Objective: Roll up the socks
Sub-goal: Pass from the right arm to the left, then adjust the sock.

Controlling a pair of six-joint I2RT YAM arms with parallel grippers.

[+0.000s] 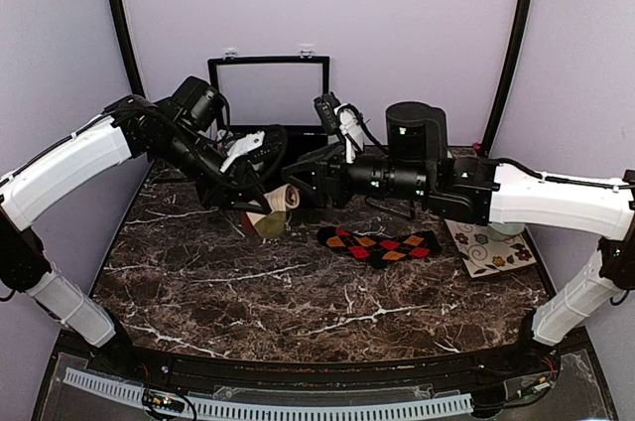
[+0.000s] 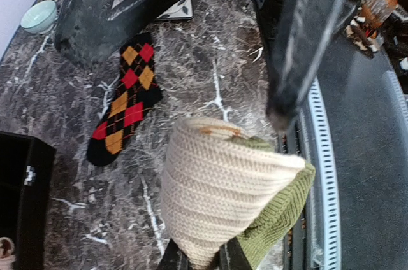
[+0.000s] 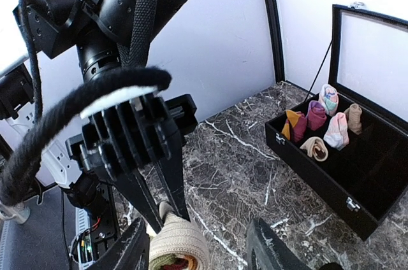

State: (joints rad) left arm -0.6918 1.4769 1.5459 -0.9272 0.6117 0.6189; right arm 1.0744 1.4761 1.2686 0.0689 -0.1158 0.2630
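Observation:
The cream striped sock [image 1: 279, 205] is rolled into a bundle, with green and maroon showing at its end. My left gripper [image 1: 256, 193] is shut on it and holds it just above the table. In the left wrist view the roll [image 2: 220, 193] fills the space above the closed fingers [image 2: 172, 258]. My right gripper [image 1: 301, 186] is open right beside the roll. In the right wrist view its fingers [image 3: 131, 251] stand wide apart, with the roll [image 3: 180, 248] near the left one. A black argyle sock [image 1: 380, 244] lies flat on the table and also shows in the left wrist view [image 2: 126, 104].
A black divided box [image 3: 331, 174] with its lid up stands at the back and holds several small sock rolls [image 3: 322, 133]. A floral mat [image 1: 489, 248] with a teal bowl [image 2: 37, 16] lies at the right. The table has a dark marble top [image 1: 298, 302].

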